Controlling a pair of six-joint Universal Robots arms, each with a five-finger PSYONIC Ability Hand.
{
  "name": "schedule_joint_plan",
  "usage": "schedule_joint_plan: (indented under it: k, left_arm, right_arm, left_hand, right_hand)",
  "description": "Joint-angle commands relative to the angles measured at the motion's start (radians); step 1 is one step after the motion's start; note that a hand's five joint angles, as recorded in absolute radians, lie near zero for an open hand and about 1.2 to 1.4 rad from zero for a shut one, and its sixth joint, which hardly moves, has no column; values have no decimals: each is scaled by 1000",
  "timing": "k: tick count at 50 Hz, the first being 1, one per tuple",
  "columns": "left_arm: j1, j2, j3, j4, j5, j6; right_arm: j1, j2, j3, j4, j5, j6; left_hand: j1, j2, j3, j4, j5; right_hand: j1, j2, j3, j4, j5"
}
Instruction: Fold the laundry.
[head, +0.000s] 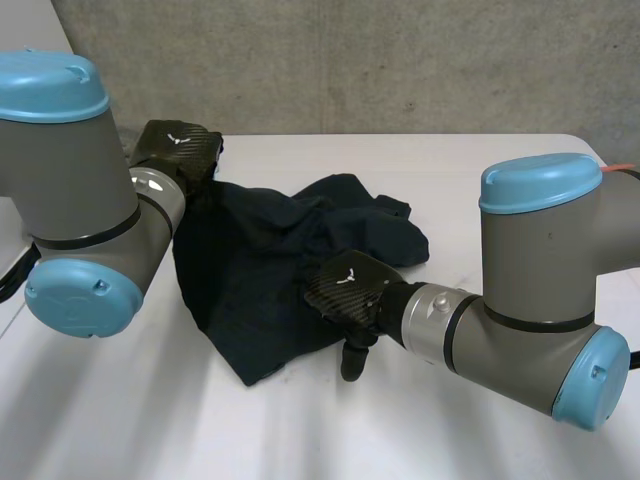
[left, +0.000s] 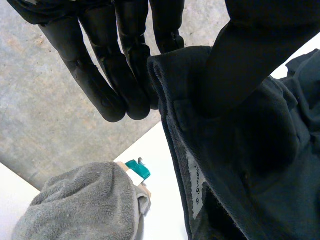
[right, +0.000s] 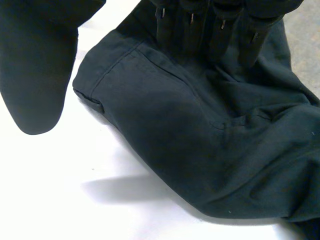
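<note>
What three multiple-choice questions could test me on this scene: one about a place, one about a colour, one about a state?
1. The right hand has its fingers on: A the garment; B a plate; C a box.
2. The garment is: A red; B dark navy; C yellow.
3. The left hand is: A pinching the garment's edge; B open, touching nothing; C curled, empty.
Answers: A, its fingers lie on the cloth in the right wrist view; B, it is dark throughout; A, the edge sits between thumb and fingers.
</note>
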Motion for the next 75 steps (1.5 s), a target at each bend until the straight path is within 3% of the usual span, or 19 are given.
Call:
schedule_joint_plan:
  k: [1,7,13,21,28,32,35,36,40,45,50,59,63,66,71,75]
  left_arm:
    - [45,-36,14,9,4,9]
    - [105,-81,155,62,38,17]
    - [64,-81,354,133,128,-16]
    - [-112,-116,619,178,197,-115]
    - [-246,-228,664,179,274,-177]
    - [-339,-340,655,156,419,-236]
    - [-379,-384,621,121,472,-249]
    - [-393,-407,597,93,484,-243]
    - [-412,-418,545,44,463,-198]
    - [-407,-349,473,24,403,-154]
    - [-364,-204,376,39,359,-152]
    - [-188,10,163,79,224,-157]
    - [-131,10,69,64,145,-152]
    - [-119,-16,6,49,118,-148]
    - [-128,-107,-25,46,144,-126]
    - [-154,-202,12,43,159,-114]
  right_arm:
    - [-24,-4,-5,3,26,20]
    - [-56,-5,-33,3,37,43]
    - [-84,-15,-59,6,71,75]
    - [-168,-39,-109,3,170,116]
    - [-257,-36,-171,7,278,142]
    - [-337,-19,-233,13,379,135]
    - [-379,-4,-269,29,417,115]
    - [-403,4,-292,48,436,92]
    - [-449,18,-333,93,459,37]
    - [-460,21,-333,108,446,30]
    - [-437,5,-312,113,430,29]
    - [-307,-100,-206,151,359,-29]
    - [-258,-105,-153,180,299,-153]
    - [-230,-76,-117,200,304,-268]
    - [-205,-18,-125,159,350,-339]
    - [-205,59,-165,35,385,-342]
  left_hand:
    - [261,200,209,199,245]
    - [261,200,209,199,245]
    - [261,200,209,199,245]
    - [261,200,209,199,245]
    - [261,200,209,199,245]
    - [261,200,209,199,245]
    - [261,200,209,199,245]
    - [43,-17,-8,-19,28]
    - [-535,-596,-587,-598,-551]
    - [-961,-1021,-1012,-1023,-976]
    - [-961,-1021,-1012,-1023,-976]
    - [-961,-1021,-1012,-1023,-976]
    - [-928,-988,-979,-990,-943]
    - [-867,-927,-918,-929,-882]
    - [-804,-865,-856,-867,-820]
    - [-837,-897,-888,-899,-852]
  right_hand:
    - [-102,-90,-86,-97,-72]
    - [-102,-90,-86,-97,-72]
    - [-102,-90,-86,-97,-72]
    - [-102,-90,-86,-97,-72]
    - [-102,-90,-86,-97,-72]
    - [-102,-90,-86,-97,-72]
    - [-102,-90,-86,-97,-72]
    - [-102,-90,-86,-97,-72]
    - [-102,-90,-86,-97,-72]
    - [-102,-90,-86,-97,-72]
    - [-102,-90,-86,-97,-72]
    - [-102,-90,-86,-97,-72]
    - [-102,-90,-86,-97,-72]
    - [-102,-90,-86,-97,-72]
    - [-17,-5,-1,-12,13]
    - [-23,-11,-7,-17,7]
